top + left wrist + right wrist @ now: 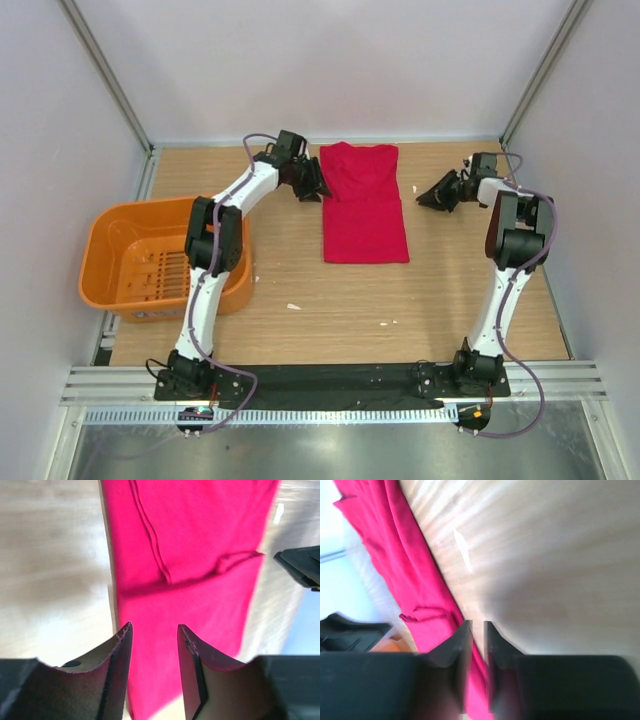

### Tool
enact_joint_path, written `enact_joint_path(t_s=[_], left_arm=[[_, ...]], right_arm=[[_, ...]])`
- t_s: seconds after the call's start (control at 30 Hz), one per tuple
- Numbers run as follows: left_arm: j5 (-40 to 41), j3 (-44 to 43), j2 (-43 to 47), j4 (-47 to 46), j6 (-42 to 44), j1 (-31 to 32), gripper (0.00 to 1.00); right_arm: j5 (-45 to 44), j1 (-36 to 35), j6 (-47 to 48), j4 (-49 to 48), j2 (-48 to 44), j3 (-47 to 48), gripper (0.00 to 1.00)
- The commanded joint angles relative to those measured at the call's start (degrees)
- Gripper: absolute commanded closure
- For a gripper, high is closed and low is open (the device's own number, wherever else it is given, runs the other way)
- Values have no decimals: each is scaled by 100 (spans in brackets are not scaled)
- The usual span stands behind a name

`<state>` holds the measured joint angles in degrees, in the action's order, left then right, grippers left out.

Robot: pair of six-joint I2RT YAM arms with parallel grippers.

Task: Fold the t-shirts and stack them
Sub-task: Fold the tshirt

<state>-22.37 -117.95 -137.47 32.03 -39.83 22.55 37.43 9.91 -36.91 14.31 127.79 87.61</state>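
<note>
Shirt [363, 205] lies flat at far centre of the table [330, 320], folded into a long strip with the collar end far. Left gripper [312, 185] is just left of its far half. Its fingers [112, 652] are moderately spread and empty, with red cloth below them in the wrist view. Right gripper [437, 193] is right of the shirt and apart from it. Its fingers [455, 645] are narrow, with a slim gap and nothing in it. Right wrist view is blurred, so I can't tell tip height over the wood. Basket [92, 250] sits at left, its right side hidden by the left arm.
</note>
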Motion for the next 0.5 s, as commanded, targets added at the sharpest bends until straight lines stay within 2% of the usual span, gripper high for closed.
enact_joint_path(t_s=[0.0,0.07,0.13,0.17,0.27,0.47], left_arm=[[-171,227,1097,383,-6,4,57],[-215,1043,1545,304,-94,109,54],[-180,1719,2231,-46,-130,188,45],[-197,2436,2416,-213,-234,241,41],[-303,3363,2848,-636,-411,373,41],[346,3876,3217,-620,-569,891,43]], right_arm=[[-604,-77,516,1239,-1375,64,68],[-919,-77,972,1670,-1790,-469,57],[-870,-77,1167,1646,-2290,-980,40],[-625,-77,1272,1567,-2398,-1401,39],[-422,-86,1318,1243,-2723,-2122,38],[-342,-218,1239,1058,-3303,-3134,39]])
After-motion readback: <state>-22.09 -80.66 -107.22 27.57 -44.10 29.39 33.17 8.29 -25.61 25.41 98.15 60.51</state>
